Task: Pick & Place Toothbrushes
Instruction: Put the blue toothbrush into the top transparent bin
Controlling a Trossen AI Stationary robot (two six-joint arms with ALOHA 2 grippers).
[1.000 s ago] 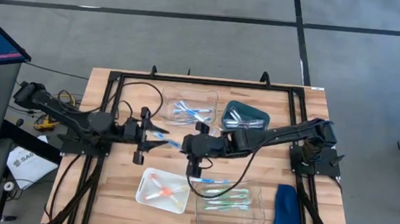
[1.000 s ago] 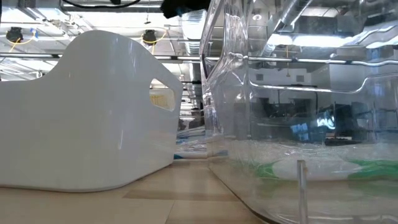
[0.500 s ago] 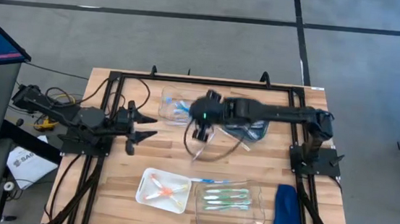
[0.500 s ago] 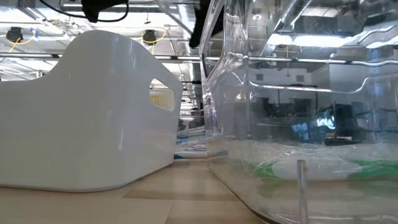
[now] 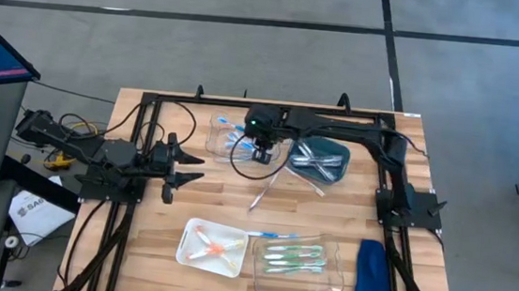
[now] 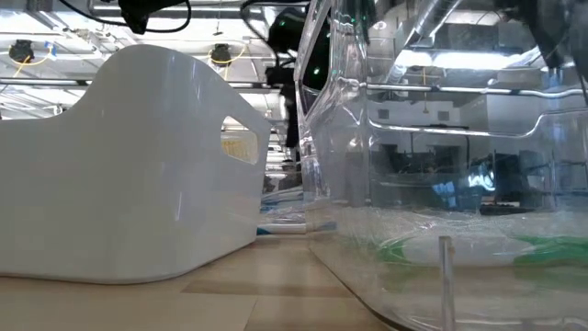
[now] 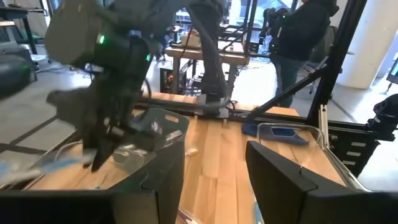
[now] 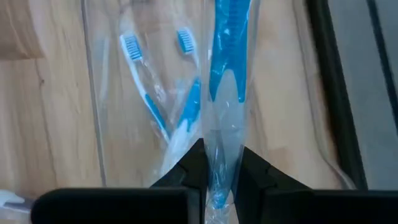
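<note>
My right gripper (image 5: 261, 152) hangs over the far clear tray (image 5: 222, 144) and is shut on a blue toothbrush (image 8: 225, 81) in a clear wrapper. Two blue toothbrushes (image 8: 158, 102) lie in that tray below it. Grey-white toothbrushes lie in the dark teal tray (image 5: 333, 161), orange-pink ones in the white tray (image 5: 195, 253), green ones in the near clear tray (image 5: 318, 281). One blue toothbrush (image 5: 269, 233) lies at that tray's far rim. My left gripper (image 5: 185, 164) stands open at the table's left, holding nothing. My right gripper pinches the wrapped blue toothbrush between its two fingers (image 8: 194, 163) at one end of the handle (image 8: 219, 146). The fingers slant down from above, and the toothbrush sticks out sideways from them. It hangs clear above the tray, nearly level.
A blue cloth (image 5: 371, 273) lies at the near right. Two pale sticks (image 5: 260, 199) lie loose on the wood at the middle. The black frame (image 5: 272, 107) runs along the far edge. A person (image 7: 305, 37) stands beyond the table.
My right gripper has carried the blue toothbrush from the table's middle toward the far edge, over the far clear tray, tipping further down. My left gripper has drawn back toward the left edge.
</note>
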